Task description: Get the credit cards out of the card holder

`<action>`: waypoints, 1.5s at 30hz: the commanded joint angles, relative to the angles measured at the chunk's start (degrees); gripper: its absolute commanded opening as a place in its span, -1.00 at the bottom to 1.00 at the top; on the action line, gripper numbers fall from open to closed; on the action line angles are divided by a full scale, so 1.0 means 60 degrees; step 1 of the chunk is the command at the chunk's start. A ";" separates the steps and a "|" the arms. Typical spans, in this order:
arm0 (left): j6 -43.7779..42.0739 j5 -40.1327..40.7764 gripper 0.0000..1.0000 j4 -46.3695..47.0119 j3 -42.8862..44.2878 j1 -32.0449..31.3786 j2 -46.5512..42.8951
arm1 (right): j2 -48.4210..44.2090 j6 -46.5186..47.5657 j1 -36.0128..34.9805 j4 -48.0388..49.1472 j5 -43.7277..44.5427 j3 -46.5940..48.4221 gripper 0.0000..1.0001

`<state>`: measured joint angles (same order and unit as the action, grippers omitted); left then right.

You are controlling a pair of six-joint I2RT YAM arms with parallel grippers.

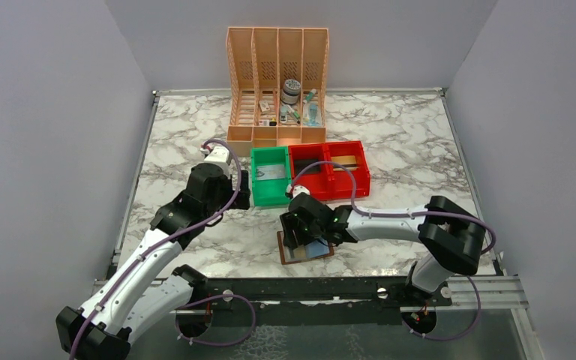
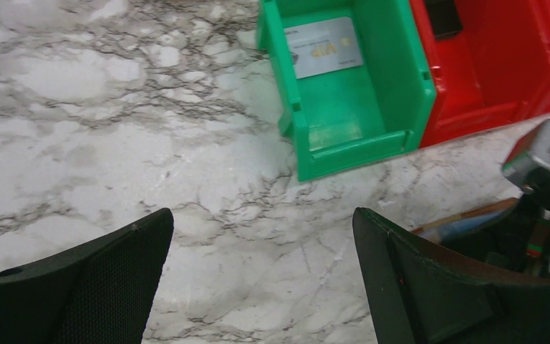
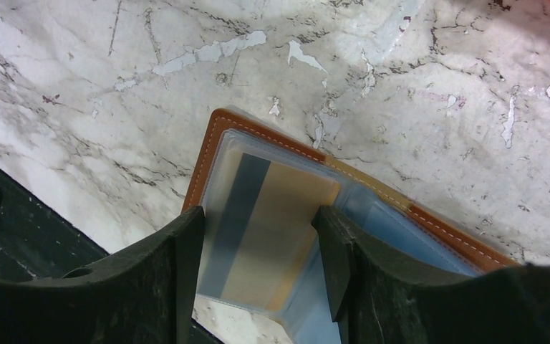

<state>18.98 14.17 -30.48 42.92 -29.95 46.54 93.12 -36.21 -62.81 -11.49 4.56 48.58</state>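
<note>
Step in hand: right gripper [image 3: 258,215] going for the tan card [image 3: 272,236] in the card holder [image 3: 218,129]

Holder lies open on the surface [image 3: 401,86], low centre of the top view, close to the front edge. The tan card, with a dark stripe down one side, sits inside a clear sleeve [image 3: 394,233]. More bluish sleeves fan out to its lower right

Jaws: right at a middling gap, one finger either side of the card, no pinch I can confirm. Left gripper [image 2: 261,215] jaws wide, nothing between them

How to do it well, my read:
- grab card edge only, not the sleeve film, or the whole leaf lifts
- can't tell which end the sleeve mouth is on, so find it and pull straight along that axis, shallow angle
- holder looks light and isn't pinned, so it will likely drag with the card. Left arm is free to press the leather border
- one grey card [image 2: 324,46] is already in the green bin [image 2: 394,79], so that's probably the drop spot, not the red bin [image 2: 473,93]

Pose: right arm reaches in from lower right toward frame centre, forearm low, wrist tipped down over the holder. Left arm comes up from lower left with the elbow bent, wrist beside the green bin's left wall, looking down at bare marble
</note>
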 commanded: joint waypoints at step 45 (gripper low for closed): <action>0.7365 -0.2425 -0.10 0.8371 -0.5819 -0.4558 0.0601 | -0.0818 -0.1733 0.1235 0.3389 -0.2132 -0.2762 0.05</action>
<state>61.89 -1.45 14.11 8.21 -56.90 47.35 86.35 -45.87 -55.75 9.54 -7.07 33.10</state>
